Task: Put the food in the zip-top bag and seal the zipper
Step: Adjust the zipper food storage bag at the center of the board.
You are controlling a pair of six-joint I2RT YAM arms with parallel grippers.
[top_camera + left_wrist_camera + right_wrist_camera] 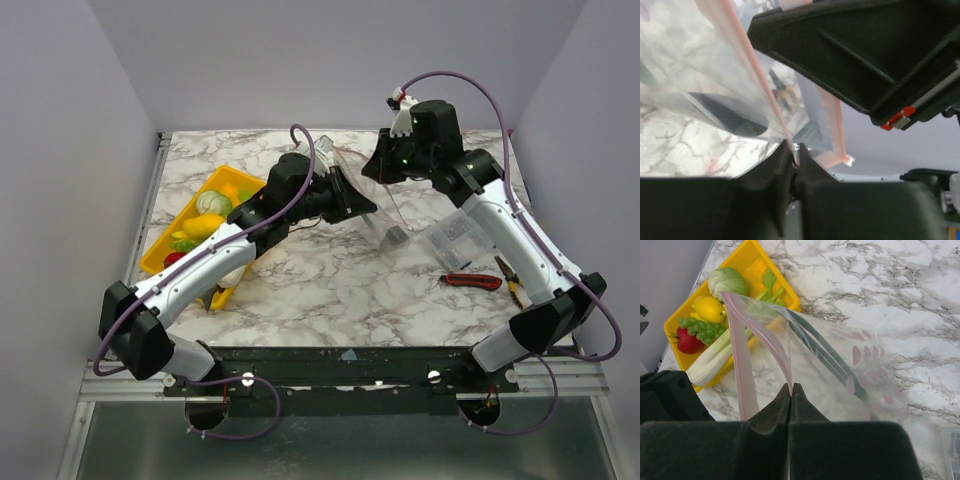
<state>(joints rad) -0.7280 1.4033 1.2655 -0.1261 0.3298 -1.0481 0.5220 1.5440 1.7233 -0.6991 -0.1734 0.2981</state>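
Left fingers (767,172) and right fingers (772,412) are each clamping the zip-top bag (870,370) by its zipper (757,332) at mid-frame; the food (710,307) is lying upper left.

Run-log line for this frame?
left claw: shut on zipper | right claw: shut on zipper | bag: open | food: in yellow tray

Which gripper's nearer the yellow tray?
Left. The left gripper pinches the zip-top bag on the side toward the yellow tray; the right gripper holds the bag's far edge, farther from the tray.
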